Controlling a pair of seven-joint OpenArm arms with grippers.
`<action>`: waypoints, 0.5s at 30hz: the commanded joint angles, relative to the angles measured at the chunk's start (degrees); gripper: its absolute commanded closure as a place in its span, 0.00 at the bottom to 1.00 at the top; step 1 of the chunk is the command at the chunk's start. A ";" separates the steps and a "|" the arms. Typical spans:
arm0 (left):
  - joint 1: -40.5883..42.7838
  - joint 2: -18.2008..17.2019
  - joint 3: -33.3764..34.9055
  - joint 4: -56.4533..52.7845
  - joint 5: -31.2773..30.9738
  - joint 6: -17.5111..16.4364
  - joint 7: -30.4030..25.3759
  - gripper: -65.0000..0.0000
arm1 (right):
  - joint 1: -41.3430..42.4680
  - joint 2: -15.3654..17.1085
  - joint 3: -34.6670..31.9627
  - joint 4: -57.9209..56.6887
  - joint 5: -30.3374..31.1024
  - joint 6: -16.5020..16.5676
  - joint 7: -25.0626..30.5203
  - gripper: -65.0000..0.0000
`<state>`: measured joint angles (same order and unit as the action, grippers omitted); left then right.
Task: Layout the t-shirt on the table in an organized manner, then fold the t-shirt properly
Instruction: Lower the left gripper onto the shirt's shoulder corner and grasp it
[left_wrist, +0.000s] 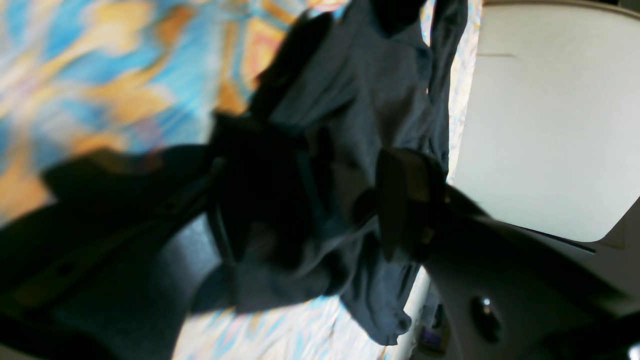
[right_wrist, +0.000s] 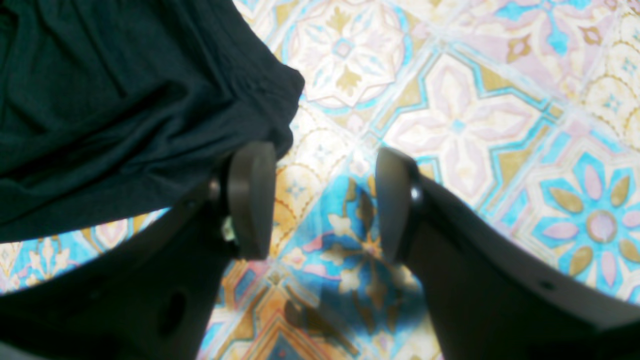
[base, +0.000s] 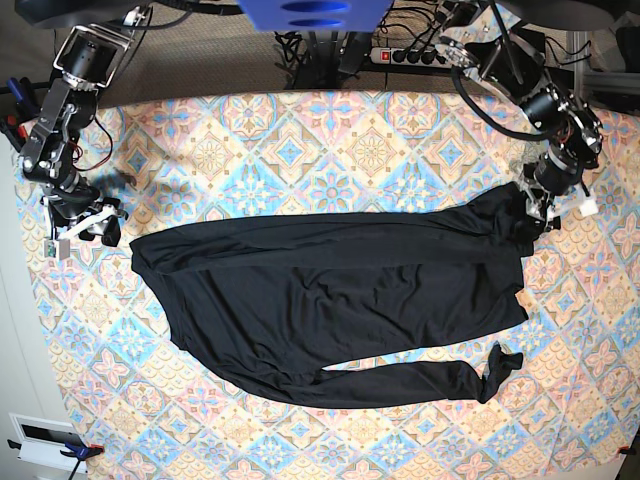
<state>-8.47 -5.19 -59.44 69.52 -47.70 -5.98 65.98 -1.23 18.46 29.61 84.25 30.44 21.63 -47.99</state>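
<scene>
In the left wrist view, blurred, we see our left tool (left_wrist: 320, 200) part open over a bunch of the black t-shirt (left_wrist: 350, 100), not yet closed on it, cloth showing between its pads and below them. In the right wrist view our right tool (right_wrist: 325, 200) stands wide and empty over the patterned worktop (right_wrist: 475, 125), the shirt's edge just beside its left pad. Only the base view shows the whole garment spread across the worktop between the two tools, one sleeve trailing along its near edge; we judge the layout well along but unfinished, and folding not begun.
</scene>
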 joint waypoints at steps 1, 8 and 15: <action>-0.54 -0.57 0.41 -0.37 1.50 0.40 0.88 0.42 | 0.93 1.28 0.15 0.90 0.82 0.13 1.35 0.53; -1.68 -0.74 0.49 -0.64 1.50 0.40 1.06 0.48 | 0.93 1.28 0.15 0.90 0.82 0.13 1.35 0.53; -1.60 -0.83 0.49 -0.64 1.50 0.40 1.32 1.00 | 0.93 1.19 0.15 0.90 1.17 0.13 1.35 0.53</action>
<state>-9.67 -5.56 -59.11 68.45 -45.87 -5.74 66.89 -1.13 18.41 29.56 84.25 30.48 21.63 -47.99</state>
